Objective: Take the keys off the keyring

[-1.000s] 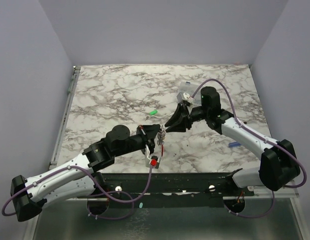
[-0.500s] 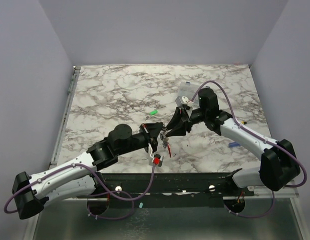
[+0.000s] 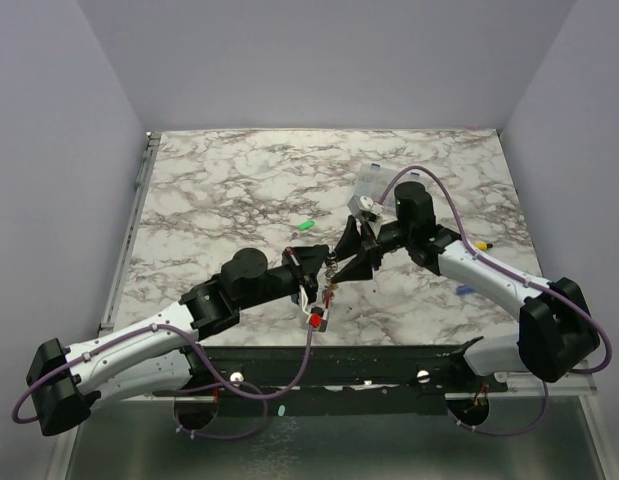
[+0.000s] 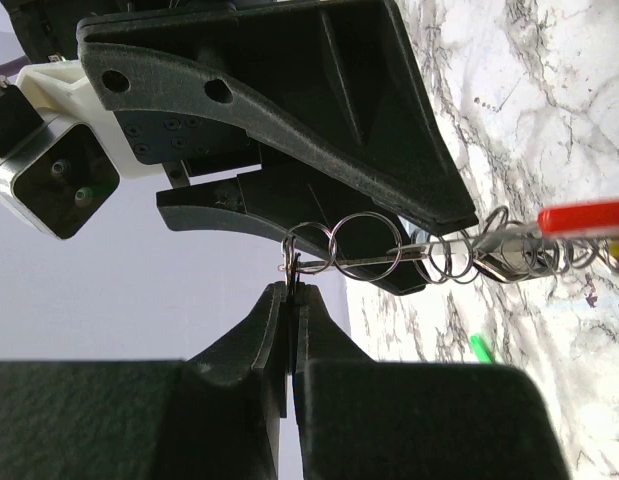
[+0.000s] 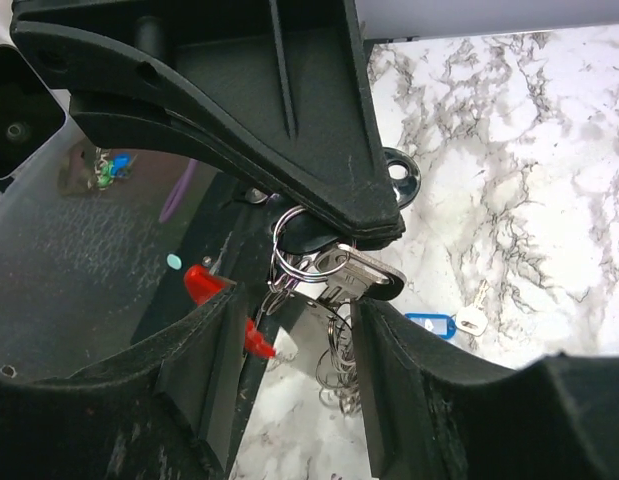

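My left gripper (image 3: 323, 263) (image 4: 291, 288) is shut on a wire ring (image 5: 365, 272), held above the table near the front middle. Thin wire keyring loops (image 4: 363, 246) (image 5: 301, 240) hang from that ring, with a tangle of more rings (image 5: 339, 350) and a red tag (image 4: 584, 215) (image 3: 311, 320) dangling below. My right gripper (image 3: 342, 262) (image 5: 289, 395) is open, its fingers (image 5: 204, 370) on either side of the hanging rings, tip to tip with the left gripper. I cannot tell if it touches them.
A key with a blue tag (image 5: 434, 325) (image 3: 467, 290) lies on the marble table (image 3: 219, 190) at the right front. A green tag (image 3: 309, 225) (image 4: 479, 348) lies near the middle. A clear plastic box (image 3: 369, 184) stands behind the right gripper.
The two grippers have drawn together: the left moved right with the key bunch, the right came slightly down and opened its fingers wider at the rings. The red tag swung a little.
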Action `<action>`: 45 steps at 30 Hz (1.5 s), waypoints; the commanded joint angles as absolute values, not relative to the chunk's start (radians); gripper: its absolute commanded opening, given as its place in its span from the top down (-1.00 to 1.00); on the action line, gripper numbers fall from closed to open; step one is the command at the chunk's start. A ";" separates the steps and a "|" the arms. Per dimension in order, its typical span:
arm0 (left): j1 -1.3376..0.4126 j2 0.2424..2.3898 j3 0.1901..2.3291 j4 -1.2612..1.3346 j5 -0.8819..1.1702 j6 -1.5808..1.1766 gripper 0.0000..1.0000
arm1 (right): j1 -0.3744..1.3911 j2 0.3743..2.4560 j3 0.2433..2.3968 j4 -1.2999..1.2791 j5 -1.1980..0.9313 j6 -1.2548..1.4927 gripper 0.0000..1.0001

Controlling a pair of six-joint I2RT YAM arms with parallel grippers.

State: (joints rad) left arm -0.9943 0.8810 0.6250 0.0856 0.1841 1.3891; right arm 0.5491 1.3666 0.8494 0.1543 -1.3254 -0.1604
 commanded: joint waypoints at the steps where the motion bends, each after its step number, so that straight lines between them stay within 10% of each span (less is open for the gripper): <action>1: -0.985 0.875 0.618 0.153 0.226 1.370 1.00 | 0.557 1.347 0.837 0.202 -1.337 -0.135 -0.04; 20: -0.903 0.870 0.602 0.204 0.236 1.312 1.00 | 0.550 1.313 0.884 -0.143 -1.311 -0.325 -0.05; 30: -0.900 0.838 0.578 0.168 0.307 1.361 1.00 | 0.500 1.312 0.934 -0.036 -1.205 -0.294 0.30; 45: -0.901 0.857 0.598 0.157 0.328 1.347 1.00 | 0.508 1.329 0.945 0.049 -1.337 -0.273 0.25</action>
State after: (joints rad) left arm -0.9024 0.8616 0.5858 0.1314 0.2852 1.3468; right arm 0.5003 1.3304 0.9154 0.0349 -1.2655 -0.2581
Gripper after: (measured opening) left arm 0.060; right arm 0.370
